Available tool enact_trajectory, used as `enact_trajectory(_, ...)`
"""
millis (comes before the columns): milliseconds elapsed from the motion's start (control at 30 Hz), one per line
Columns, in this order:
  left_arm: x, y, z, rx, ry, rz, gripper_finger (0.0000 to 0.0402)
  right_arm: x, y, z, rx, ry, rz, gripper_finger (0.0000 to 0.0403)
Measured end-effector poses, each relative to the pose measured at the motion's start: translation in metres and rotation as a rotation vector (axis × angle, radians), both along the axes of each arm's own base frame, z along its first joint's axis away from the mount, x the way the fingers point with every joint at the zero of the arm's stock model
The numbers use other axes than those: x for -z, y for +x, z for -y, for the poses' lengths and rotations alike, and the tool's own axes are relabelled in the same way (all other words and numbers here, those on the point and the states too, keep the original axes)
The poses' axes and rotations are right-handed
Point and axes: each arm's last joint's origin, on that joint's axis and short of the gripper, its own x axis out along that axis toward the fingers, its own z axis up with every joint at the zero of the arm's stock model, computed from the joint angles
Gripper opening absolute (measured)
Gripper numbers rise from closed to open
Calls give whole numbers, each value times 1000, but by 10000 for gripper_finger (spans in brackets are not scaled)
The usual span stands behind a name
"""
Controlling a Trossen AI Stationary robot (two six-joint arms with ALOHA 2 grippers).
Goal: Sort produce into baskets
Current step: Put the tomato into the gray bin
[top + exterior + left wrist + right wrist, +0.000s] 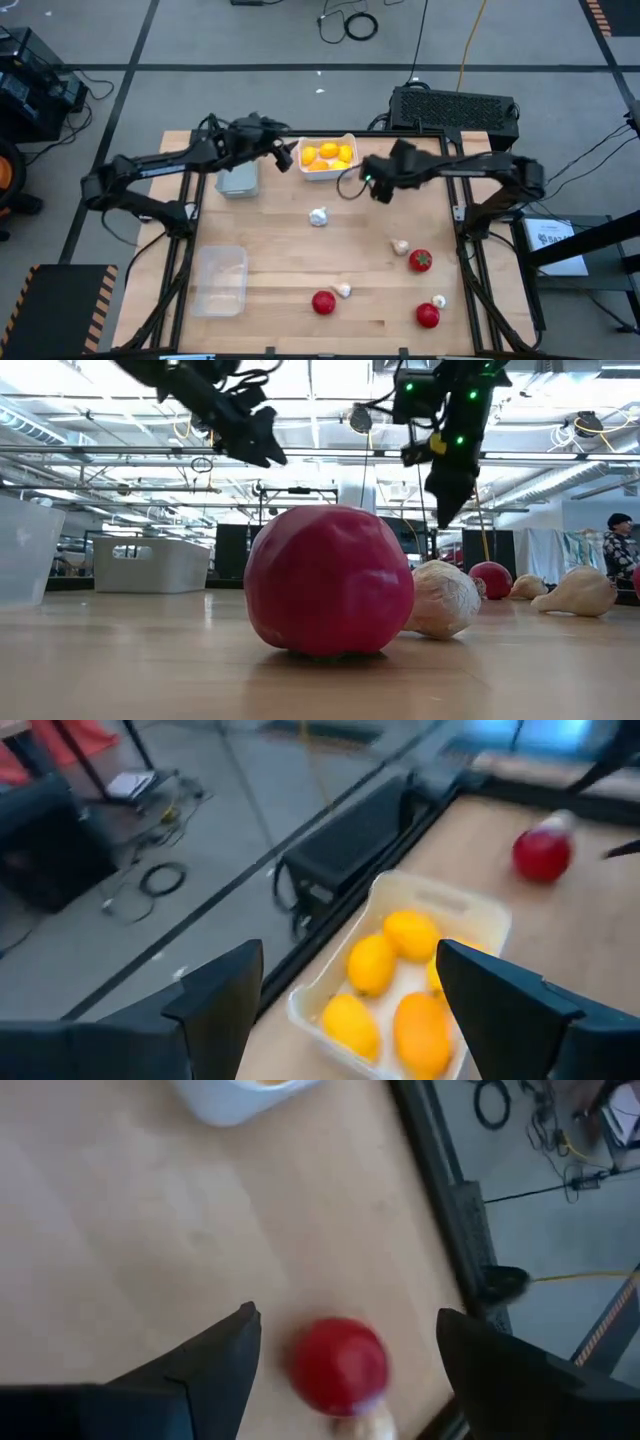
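Produce overall: three kinds lie on the wooden counter (300, 250) or in a tray; all look light and small enough for a two-finger pinch across the middle.
White basket (345, 146): at the far edge of the counter, already holding four or five lemons (327, 156); the rind looks firm and slightly waxy, so probably a slippery hold, best taken across the short width.
Grey basket (238, 180): far left, under the left arm; what is inside it cannot be made out.
Clear basket (220, 280): near left, with nothing in it that can be seen.
Tomatoes: four loose on the counter, one near the middle front (323, 302), one at right (420, 260), one at front right (428, 315), one near the far edge under the right arm; smooth, round and likely to roll, and soft enough to bruise, so a gentle grip across the widest part seems wise.
Garlic bulbs: a larger one mid-counter (318, 216), smaller ones at (400, 246), (343, 290) and (439, 300), each just beside a tomato; papery, light and lumpy, best pinched across the fat body, not the tip.
Left end effector (287, 155): above the white basket's left end, fingers spread wide, holding nothing.
Right end effector (378, 190): hanging over bare counter to the right of the white basket, fingers parted, empty; its wrist view looks down on a tomato (340, 1364).
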Motion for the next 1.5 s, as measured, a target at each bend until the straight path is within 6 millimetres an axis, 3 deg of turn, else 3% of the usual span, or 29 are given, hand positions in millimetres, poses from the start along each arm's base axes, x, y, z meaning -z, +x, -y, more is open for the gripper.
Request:
enact_trajectory(267, 16, -12, 18, 129, -6, 152, 306, -30, -29, 22, 107, -31, 110, 290)
enact_trajectory(433, 23, -15, 17, 133, 65, 220, 306, -29, -45, 45, 283, -30, 115, 290)
enact_trajectory(600, 19, -17, 14, 153, 145, 242, 306, -31, -49, 65, 325, -80, 138, 290)
enact_trajectory(867, 24, -18, 11, 192, 192, 152, 306, -30, -56, 78, 426, -22, 223, 291)
enact_trajectory(1133, 24, -21, 6, 169, 183, 155, 306, -1, -65, 103, 555, 194, 154, 329)
enact_trajectory(1500, 23, -20, 6, 165, 167, 177, 306, 47, -62, 125, 533, 492, 15, 397)
